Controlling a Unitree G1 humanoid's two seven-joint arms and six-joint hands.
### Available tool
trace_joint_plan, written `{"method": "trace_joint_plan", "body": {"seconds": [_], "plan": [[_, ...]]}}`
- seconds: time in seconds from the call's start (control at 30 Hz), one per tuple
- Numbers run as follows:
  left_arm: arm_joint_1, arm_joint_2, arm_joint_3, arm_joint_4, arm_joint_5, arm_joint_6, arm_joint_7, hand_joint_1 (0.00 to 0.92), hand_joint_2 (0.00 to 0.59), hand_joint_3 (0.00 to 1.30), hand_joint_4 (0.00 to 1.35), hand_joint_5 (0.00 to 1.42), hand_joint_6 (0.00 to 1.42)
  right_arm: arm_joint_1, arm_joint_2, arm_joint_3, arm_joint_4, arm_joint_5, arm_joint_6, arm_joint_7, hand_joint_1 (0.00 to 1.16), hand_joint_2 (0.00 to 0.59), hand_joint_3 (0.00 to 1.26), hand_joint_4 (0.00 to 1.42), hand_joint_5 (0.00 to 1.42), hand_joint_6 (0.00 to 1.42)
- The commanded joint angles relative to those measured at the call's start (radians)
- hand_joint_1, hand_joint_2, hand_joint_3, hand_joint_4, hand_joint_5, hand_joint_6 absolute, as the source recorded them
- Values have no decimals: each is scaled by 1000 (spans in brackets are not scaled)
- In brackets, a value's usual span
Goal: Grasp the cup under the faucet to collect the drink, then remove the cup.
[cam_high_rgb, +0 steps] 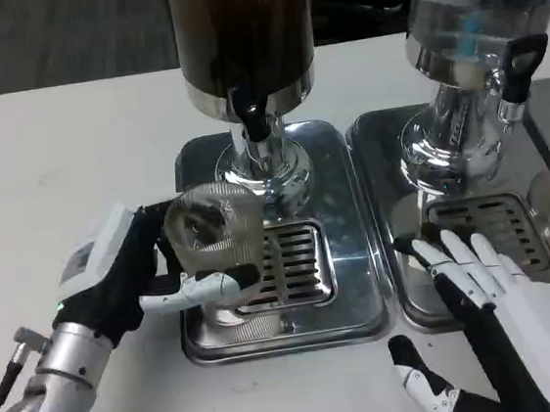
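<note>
Left hand: fingers wrapped around a clear plastic cup, thumb across its near side. Cup: transparent, tipped, long axis leaning; whether it holds liquid cannot be told. It is over the left edge of the slotted grille of the left drip tray, just beside and slightly left of the black faucet. Faucet belongs to a dark-drink dispenser on a chrome pedestal directly behind the cup. Right hand: empty, fingers spread, resting at the near edge of the second drip tray. Second dispenser, clear-bodied, stands there. All on the white table.
</note>
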Motion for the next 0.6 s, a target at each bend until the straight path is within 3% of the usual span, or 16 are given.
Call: {"method": "trace_joint_plan", "body": {"seconds": [0.03,0.43,0.5,0.6], "plan": [[-49,-18,-23,14,32,20,17,566,0,697,827,1019,1314,11,8,3,-17,-12,0,-21,603,454,147,44,2,45],[-74,-27,-60,36,69,57,32,525,14,650,733,930,1197,16,24,7,-24,-17,-2,-20,600,454,147,44,3,62],[-76,-25,-67,36,76,65,30,437,54,589,623,813,959,17,25,7,-24,-18,-2,-21,600,454,147,44,3,63],[-79,-24,-79,32,85,79,24,328,74,538,548,681,745,18,27,9,-24,-17,-3,-21,599,454,147,44,3,64]]}}
